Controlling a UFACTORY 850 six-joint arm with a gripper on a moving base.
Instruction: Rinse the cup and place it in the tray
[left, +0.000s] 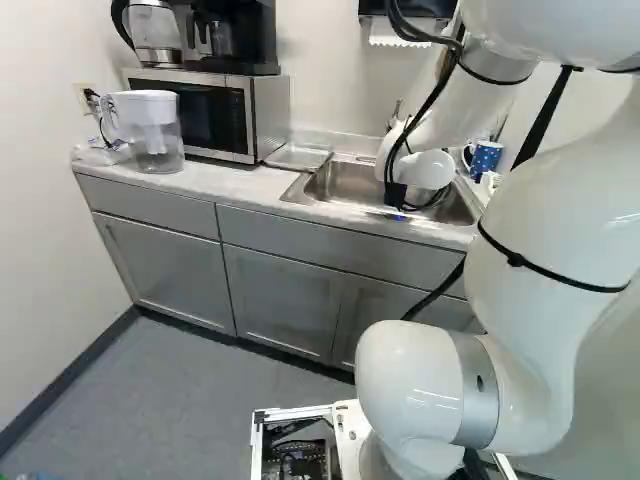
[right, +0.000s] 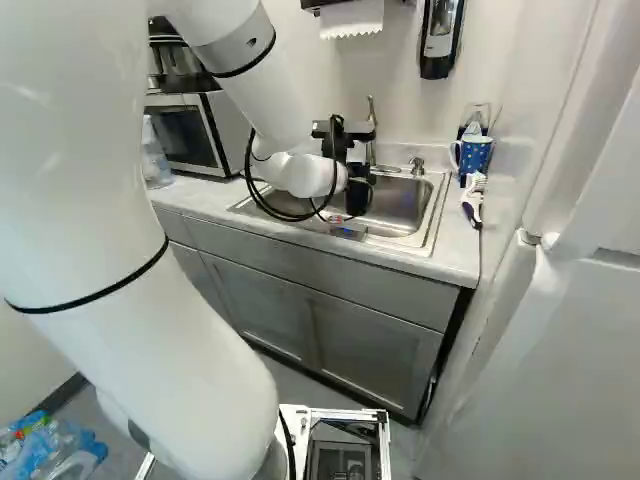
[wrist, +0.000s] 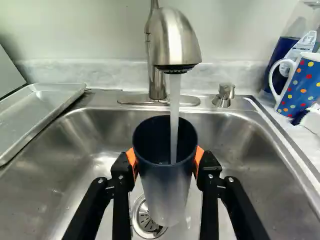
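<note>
Grips tall dark cup (wrist: 164, 192) between both fingers (wrist: 120, 177), under running water (wrist: 174, 115).
Partly hides drain (wrist: 146, 227); shows metal tray (left: 297, 157) in left base view, not right.

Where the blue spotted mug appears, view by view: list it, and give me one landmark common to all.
Left base view: upper right, the mug stands between parts of the arm, beyond the sink.
Right base view: upper right, on the counter near the wall.
Wrist view: ahead of the claw, off to the soap pump's side.
Shared landmark: the sink.
</note>
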